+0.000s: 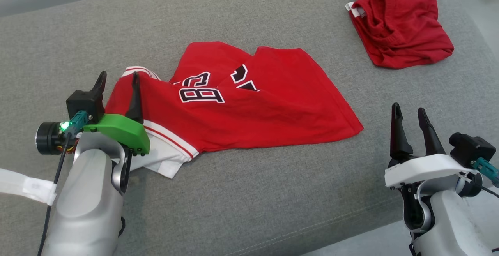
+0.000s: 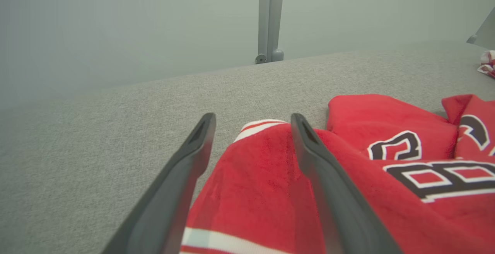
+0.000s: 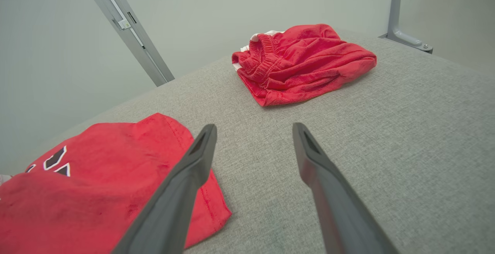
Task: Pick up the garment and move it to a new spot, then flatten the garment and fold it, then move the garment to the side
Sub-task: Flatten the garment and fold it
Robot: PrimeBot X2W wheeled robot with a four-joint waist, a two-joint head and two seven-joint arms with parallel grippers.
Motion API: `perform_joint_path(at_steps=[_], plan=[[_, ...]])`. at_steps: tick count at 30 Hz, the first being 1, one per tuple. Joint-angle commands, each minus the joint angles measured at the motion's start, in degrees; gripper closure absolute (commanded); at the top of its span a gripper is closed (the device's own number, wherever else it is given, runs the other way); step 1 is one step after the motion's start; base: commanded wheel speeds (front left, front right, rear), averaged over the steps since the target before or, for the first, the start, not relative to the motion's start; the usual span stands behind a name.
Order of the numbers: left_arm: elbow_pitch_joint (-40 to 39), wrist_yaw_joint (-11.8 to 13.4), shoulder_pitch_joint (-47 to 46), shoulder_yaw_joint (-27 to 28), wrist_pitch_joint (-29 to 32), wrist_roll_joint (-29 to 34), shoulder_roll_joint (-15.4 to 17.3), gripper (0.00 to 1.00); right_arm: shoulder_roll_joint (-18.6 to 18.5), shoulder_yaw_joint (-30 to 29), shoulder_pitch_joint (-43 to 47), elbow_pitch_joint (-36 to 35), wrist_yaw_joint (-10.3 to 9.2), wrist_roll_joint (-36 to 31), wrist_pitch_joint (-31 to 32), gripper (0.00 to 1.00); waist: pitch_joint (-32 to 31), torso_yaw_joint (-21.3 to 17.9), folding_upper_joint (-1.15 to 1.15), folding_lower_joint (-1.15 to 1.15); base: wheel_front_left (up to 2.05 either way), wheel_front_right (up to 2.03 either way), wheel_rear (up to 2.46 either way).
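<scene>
Straddling red jersey point(image 1: 249, 112), just let go: my left gripper point(image 1: 117, 92), spread, empty; right gripper point(image 1: 408, 112) likewise, cushion point(image 1: 273, 193) near edge.

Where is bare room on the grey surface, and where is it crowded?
Free: the near strip between the left gripper and right gripper, below the jersey; the far left behind it. Crowded: far right, at the red shorts.

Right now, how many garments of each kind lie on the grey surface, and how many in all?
Jerseys: 1, the red jersey
Shorts: 1, the red shorts
Total: 2 garments
</scene>
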Motion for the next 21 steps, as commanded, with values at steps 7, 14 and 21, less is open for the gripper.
perform_joint_path(at_steps=[7,14,21], plan=[[-9.0,-0.7,5.9,2.5,-0.1,-0.3,1.4,0.00,-0.1,-0.6,1.7,-1.7,-0.08,-1.1,-0.2,0.00,-2.4,3.2,0.54,0.00,0.00,0.00,0.00],[-12.0,-1.3,11.6,2.6,-0.1,-0.6,0.7,0.00,-0.1,-0.5,2.6,-2.3,-0.08,-1.4,-0.2,0.00,-4.1,5.4,0.54,0.00,0.00,0.00,0.00],[-12.3,-2.7,18.3,1.0,-0.1,-2.2,-0.1,0.00,-0.1,-0.3,3.4,-2.1,-0.09,-1.2,-0.2,0.00,-5.0,5.6,0.54,0.00,0.00,0.00,0.00]])
